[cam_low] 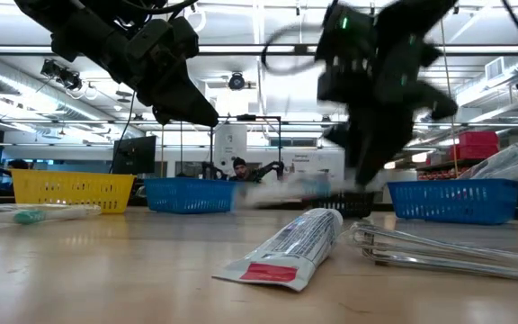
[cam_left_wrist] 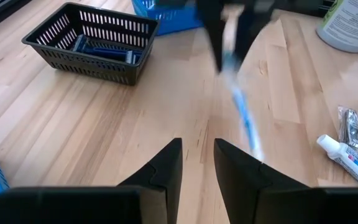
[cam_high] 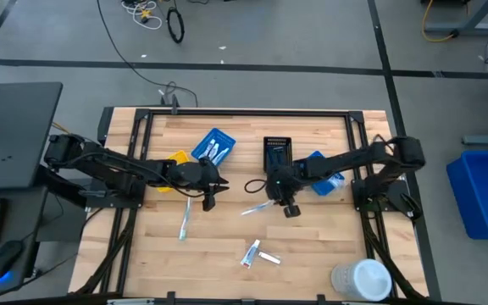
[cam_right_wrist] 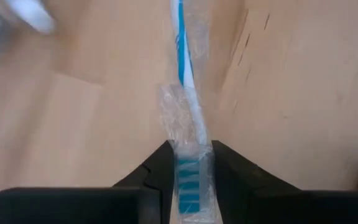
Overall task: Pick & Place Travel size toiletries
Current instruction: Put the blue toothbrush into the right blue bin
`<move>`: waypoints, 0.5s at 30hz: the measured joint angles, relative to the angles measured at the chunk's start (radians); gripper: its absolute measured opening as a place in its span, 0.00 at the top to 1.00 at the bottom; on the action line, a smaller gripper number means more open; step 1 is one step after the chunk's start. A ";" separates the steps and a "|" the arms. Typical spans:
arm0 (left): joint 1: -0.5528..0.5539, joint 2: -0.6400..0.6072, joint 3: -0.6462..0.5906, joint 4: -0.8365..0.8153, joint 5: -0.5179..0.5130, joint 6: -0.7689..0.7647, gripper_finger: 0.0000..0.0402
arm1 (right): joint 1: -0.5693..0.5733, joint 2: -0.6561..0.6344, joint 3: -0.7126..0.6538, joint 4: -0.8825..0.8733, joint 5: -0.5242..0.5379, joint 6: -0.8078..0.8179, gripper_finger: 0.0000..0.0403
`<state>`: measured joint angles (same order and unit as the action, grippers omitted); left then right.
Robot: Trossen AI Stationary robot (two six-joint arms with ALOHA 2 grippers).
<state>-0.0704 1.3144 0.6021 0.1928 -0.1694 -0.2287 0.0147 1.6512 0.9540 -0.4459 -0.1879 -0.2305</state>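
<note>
My right gripper [cam_high: 280, 203] is over the table's middle, shut on a blue and white toothbrush in a clear wrapper [cam_right_wrist: 185, 74]. The toothbrush also shows in the high view [cam_high: 257, 208] and in the left wrist view [cam_left_wrist: 244, 118]. My left gripper [cam_left_wrist: 197, 155] is mostly shut and empty, left of it in the high view [cam_high: 209, 193]. A second wrapped toothbrush [cam_high: 185, 223] lies flat on the table near the left gripper. A white toothpaste tube with a red end [cam_high: 250, 252] and a small packet [cam_high: 268, 258] lie flat nearer the front edge. My right gripper pinches the wrapped toothbrush by its bristle end [cam_right_wrist: 189, 180] between its two fingers. The fingers come from above, pointing down. The handle [cam_left_wrist: 248, 134] slants down and away below the fingers. Whether its free end touches the table I cannot tell.
A blue bin [cam_high: 214, 146] holding some items, a yellow bin [cam_high: 176, 159] partly under the left arm, a black bin [cam_high: 277, 152] and another blue bin [cam_high: 326, 180] stand across the far half. A large white round container [cam_high: 363, 278] stands at the front right corner.
</note>
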 joint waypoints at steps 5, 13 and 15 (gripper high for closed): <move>0.000 0.000 0.000 -0.001 -0.002 0.000 0.75 | 0.043 -0.152 0.100 -0.309 0.040 0.170 0.77; 0.000 0.000 0.000 0.000 -0.003 0.000 0.75 | 0.059 -0.340 0.184 -0.869 0.232 0.653 0.77; 0.000 0.000 0.000 0.000 -0.010 0.000 0.75 | 0.056 -0.362 0.170 -0.976 0.254 0.779 0.77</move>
<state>-0.0708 1.3144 0.6022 0.1932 -0.1793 -0.2283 0.0704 1.2889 1.1244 -1.4221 0.0657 0.5487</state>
